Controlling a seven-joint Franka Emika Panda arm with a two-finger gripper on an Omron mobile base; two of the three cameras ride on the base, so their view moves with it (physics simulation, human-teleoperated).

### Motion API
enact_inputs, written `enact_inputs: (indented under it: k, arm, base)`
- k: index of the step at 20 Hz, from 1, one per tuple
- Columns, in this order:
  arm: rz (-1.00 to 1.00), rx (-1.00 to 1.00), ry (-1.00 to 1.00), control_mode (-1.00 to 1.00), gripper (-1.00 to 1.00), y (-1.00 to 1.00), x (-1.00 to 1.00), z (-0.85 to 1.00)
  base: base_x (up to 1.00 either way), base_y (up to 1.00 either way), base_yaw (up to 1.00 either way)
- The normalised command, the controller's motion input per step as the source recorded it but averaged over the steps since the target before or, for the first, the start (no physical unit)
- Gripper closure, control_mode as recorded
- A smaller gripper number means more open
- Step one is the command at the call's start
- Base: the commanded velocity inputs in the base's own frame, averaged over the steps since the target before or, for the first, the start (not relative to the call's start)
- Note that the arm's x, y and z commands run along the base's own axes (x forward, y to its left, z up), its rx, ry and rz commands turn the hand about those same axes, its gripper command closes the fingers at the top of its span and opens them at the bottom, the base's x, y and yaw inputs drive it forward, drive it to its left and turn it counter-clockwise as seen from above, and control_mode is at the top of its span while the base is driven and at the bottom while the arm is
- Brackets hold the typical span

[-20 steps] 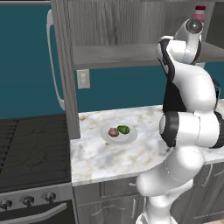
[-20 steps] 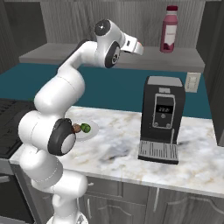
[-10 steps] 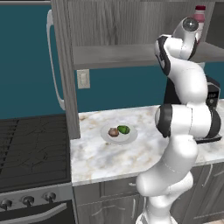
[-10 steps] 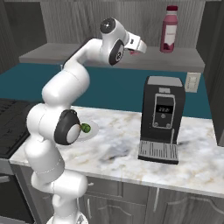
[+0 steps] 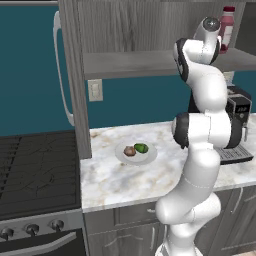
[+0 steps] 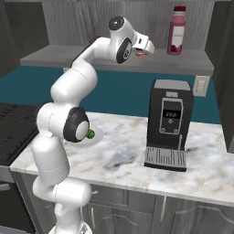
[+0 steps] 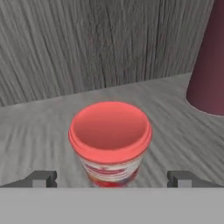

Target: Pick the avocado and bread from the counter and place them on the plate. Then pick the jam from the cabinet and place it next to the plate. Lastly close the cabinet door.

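One jam jar: the jam (image 7: 110,142) stands upright on the cabinet shelf (image 7: 39,131), red lid up, between the two finger tips and touching neither.
Jaws: apart, one tip on each side of the jar, nothing clamped.
Gripper: the gripper (image 6: 145,49) is raised to shelf height inside the open cabinet, the jar just in front of it.
Bottle: a dark red bottle (image 6: 176,31) stands on the same shelf, near the jam, apart from it.
Plate: the plate (image 5: 136,152) lies on the counter (image 5: 150,175) below, with the avocado (image 5: 141,148) and the bread (image 5: 129,150) side by side on it.
Coffee machine: a black coffee machine (image 6: 168,123) stands on the counter under the shelf.
Stove: a dark stove (image 5: 35,170) adjoins the counter.
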Motion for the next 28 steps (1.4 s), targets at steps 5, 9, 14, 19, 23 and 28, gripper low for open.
enact_inputs:
  k: [5, 9, 14, 19, 23, 28]
  arm:
    - [0.00, 0.00, 0.04, -1.00, -1.00, -0.07, 0.31, 0.00]
    - [0.00, 0.00, 0.00, -1.00, -1.00, -0.13, 0.28, -0.03]
    - [0.00, 0.00, 0.02, -1.00, 1.00, -0.06, 0.15, -0.06]
    - [0.00, 0.00, 0.00, -1.00, 1.00, -0.10, -0.07, 0.00]
    - [0.00, 0.00, -0.04, -1.00, 1.00, -0.13, -0.68, -0.01]
    - [0.00, 0.00, -0.21, -1.00, 1.00, -0.04, -1.00, -0.06]
  base:
    - [0.00, 0.00, 0.00]
    - [0.00, 0.00, 0.00]
    - [0.00, 0.00, 0.00]
    - [0.00, 0.00, 0.00]
    - [0.00, 0.00, 0.00]
    - [0.00, 0.00, 0.00]
